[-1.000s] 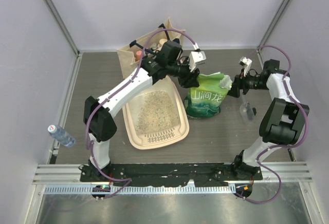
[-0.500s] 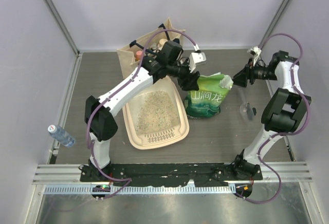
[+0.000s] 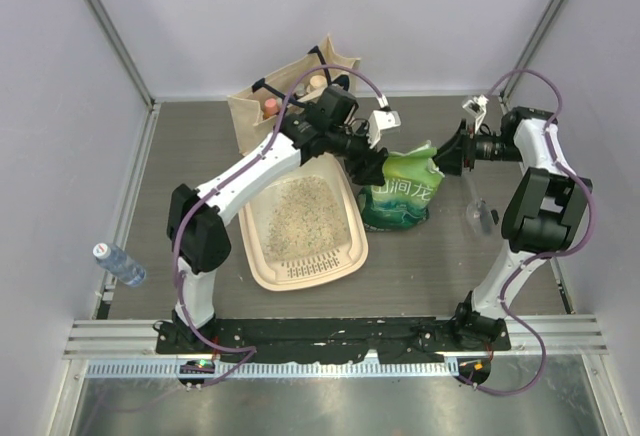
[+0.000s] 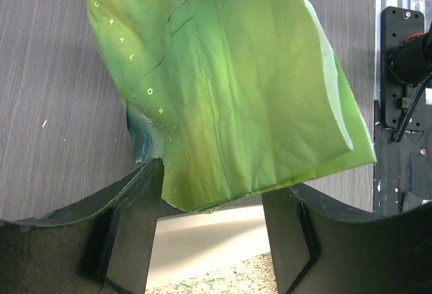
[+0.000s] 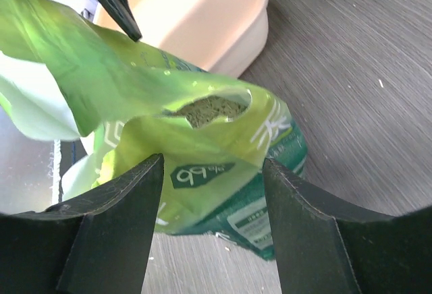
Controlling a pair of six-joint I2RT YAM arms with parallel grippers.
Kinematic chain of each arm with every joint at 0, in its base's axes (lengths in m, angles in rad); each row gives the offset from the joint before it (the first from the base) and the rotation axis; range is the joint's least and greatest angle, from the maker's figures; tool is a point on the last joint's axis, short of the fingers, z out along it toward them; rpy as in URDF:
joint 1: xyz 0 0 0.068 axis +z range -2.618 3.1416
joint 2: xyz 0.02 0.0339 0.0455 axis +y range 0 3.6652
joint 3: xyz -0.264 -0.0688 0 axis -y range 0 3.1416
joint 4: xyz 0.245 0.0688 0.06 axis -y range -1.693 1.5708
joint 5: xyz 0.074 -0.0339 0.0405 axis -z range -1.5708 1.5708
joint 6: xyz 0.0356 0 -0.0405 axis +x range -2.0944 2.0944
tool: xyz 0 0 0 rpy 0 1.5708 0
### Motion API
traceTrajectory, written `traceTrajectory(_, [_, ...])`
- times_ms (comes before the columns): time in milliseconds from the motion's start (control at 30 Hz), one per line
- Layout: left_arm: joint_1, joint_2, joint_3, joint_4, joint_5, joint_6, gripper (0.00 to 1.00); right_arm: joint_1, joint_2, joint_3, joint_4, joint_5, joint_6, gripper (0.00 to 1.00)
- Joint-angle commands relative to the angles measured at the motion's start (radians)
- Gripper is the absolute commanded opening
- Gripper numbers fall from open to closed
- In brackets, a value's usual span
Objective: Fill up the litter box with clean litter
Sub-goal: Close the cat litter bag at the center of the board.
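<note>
The dark wood-grain table (image 3: 180, 166) fills the middle of the top view. The litter box (image 3: 258, 256) lies left of centre on it, where it lay a second ago, its ribbed strip toward the lower edge of the frame. Clean litter (image 3: 300, 214) covers its floor in a thin speckled layer.

Just to the right of the box stands the green litter bag (image 3: 400, 196), its base unmoved and its open top now drawn up into a peak between the two grippers. The right wrist view looks into its torn mouth, where greenish granules show.

The left gripper (image 3: 378, 163) reaches over the box's upper right corner to the bag's top. It has barely shifted. Its jaws stand wide, with the bag's loose flap hanging in the gap and not pinched.

The right gripper (image 3: 448, 156) has changed most. Half a second ago it was drawn back toward the right edge, and now it has swung in close to the bag's upper right corner. Its jaws are wide apart and hold nothing, and the bag's mouth lies just beyond the fingertips.

A canvas tote bag (image 3: 250, 106) stands at the upper end of the box, partly hidden by the left arm. A small clear container (image 3: 480, 214) lies right of the green bag, under the right arm, and a water bottle (image 3: 118, 264) lies at the far left edge
</note>
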Motion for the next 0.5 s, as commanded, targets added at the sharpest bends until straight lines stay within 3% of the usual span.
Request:
traceTrajectory(0, [0.003, -0.004, -0.02, 0.096, 0.026, 0.004, 0.64, 0.034, 0.011, 0.053, -0.181, -0.097, 0.033, 0.66])
traceTrajectory(200, [-0.003, 0.027, -0.022, 0.217, 0.112, -0.062, 0.68, 0.026, 0.05, 0.014, -0.181, -0.1, 0.047, 0.65])
traceTrajectory(300, [-0.011, 0.059, 0.006, 0.229, 0.119, -0.063, 0.77, 0.024, 0.063, 0.007, -0.181, -0.11, 0.053, 0.65])
traceTrajectory(467, [-0.031, 0.158, 0.166, 0.142, 0.118, 0.004, 0.79, 0.018, 0.079, 0.011, -0.18, -0.11, 0.056, 0.64])
